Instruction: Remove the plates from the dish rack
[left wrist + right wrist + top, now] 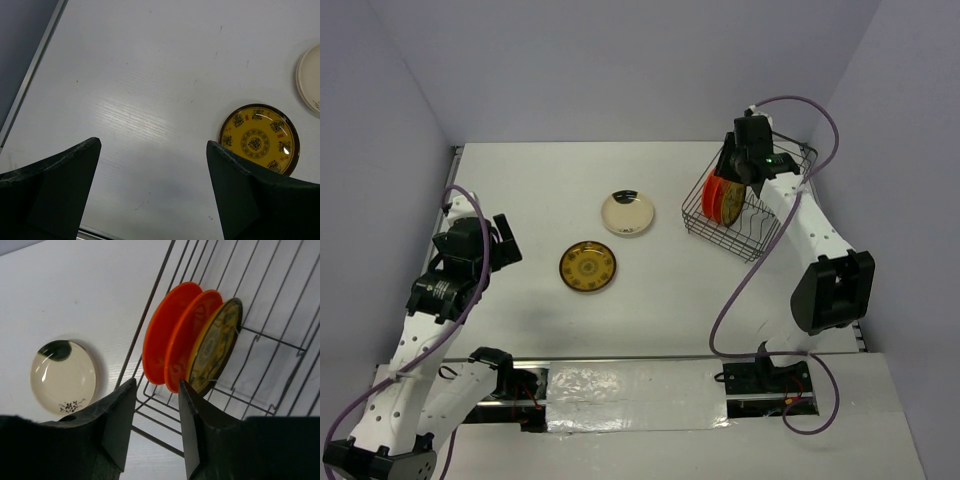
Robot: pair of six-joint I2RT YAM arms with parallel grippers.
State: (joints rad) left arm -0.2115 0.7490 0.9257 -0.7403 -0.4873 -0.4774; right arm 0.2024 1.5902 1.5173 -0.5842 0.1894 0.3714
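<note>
Orange plates [167,340] sit packed tight in the dish rack [155,290], so the half-open, empty right gripper [157,390] might pinch two.

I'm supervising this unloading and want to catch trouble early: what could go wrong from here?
1. The two orange-red round plates and the dark brown plate with yellow pattern stand packed together in the dark wire dish rack; the right gripper may pinch two rims or topple a neighbour.
2. A finger could snag a rack wire and drag the rack.
3. The cream round plate lies nearby on the table; a set-down could strike it.
</note>
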